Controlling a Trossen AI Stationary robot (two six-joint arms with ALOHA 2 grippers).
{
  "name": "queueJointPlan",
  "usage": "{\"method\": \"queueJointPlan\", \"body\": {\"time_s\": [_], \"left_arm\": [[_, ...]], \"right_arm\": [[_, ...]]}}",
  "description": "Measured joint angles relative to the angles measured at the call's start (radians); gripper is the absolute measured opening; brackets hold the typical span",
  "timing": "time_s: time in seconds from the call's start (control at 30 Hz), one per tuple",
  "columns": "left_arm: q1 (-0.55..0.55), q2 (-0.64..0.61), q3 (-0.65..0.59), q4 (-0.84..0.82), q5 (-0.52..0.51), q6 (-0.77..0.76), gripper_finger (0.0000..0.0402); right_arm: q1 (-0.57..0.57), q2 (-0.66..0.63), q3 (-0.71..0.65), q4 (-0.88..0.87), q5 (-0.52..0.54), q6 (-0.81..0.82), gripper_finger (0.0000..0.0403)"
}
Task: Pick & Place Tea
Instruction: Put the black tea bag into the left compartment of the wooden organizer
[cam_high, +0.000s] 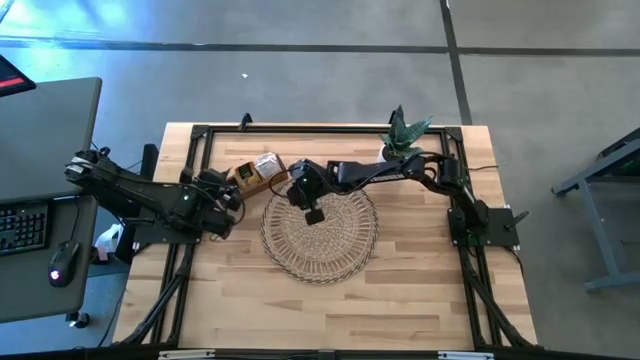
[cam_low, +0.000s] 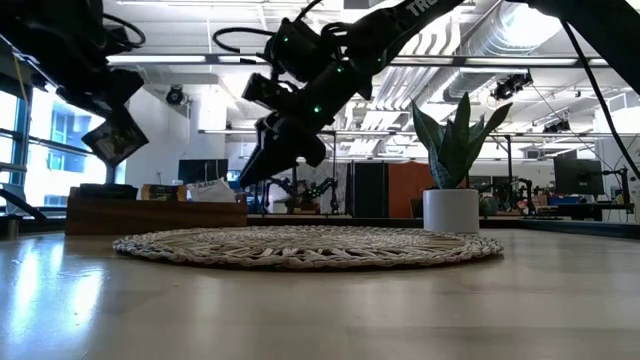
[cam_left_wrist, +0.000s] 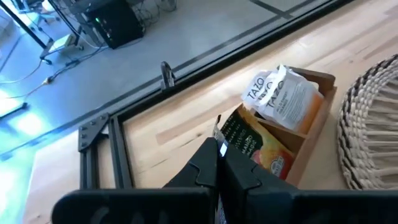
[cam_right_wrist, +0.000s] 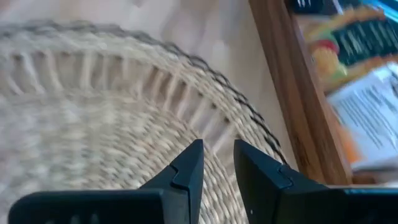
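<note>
My left gripper (cam_left_wrist: 216, 148) has its jaws pressed together on one dark sachet (cam_low: 112, 140), lifted just beside the wooden box (cam_left_wrist: 313, 132). The right gripper (cam_right_wrist: 217, 152) has its jaws slightly spread and empty, low over the wicker tray (cam_high: 330, 250), near the box-side rim. I'd say next I need to release it near the box. One box, one tray. In the box there are at least two white-orange sachets (cam_left_wrist: 283, 99) and a couple of dark ones (cam_left_wrist: 249, 140), but I can't count them exactly.

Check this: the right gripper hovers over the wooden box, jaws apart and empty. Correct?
No. The right gripper hovers over the tray, beside the box, not over it, as the right wrist view shows. Jaws apart and empty is correct.
</note>
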Motion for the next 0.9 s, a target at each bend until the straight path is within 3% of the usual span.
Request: {"method": "queueJointPlan", "body": {"time_s": [0.17, 0.37, 0.63, 0.9], "left_arm": [[0.001, 0.0, -0.092, 0.066, -0.016, -0.005, 0.0], [0.001, -0.004, -0.212, 0.191, -0.106, -0.041, 0.0], [0.0, -0.004, -0.346, 0.36, -0.1, -0.027, 0.0], [0.0, -0.004, -0.372, 0.433, -0.109, -0.027, 0.0001]], "right_arm": [[0.002, 0.0, 0.0, 0.001, -0.031, -0.001, 0.0086], [0.001, 0.0, 0.0, 0.002, -0.031, -0.001, 0.0083], [0.001, 0.0, 0.0, 0.003, -0.033, -0.001, 0.0083], [0.001, 0.0, 0.0, 0.012, -0.033, -0.002, 0.0083]]}}
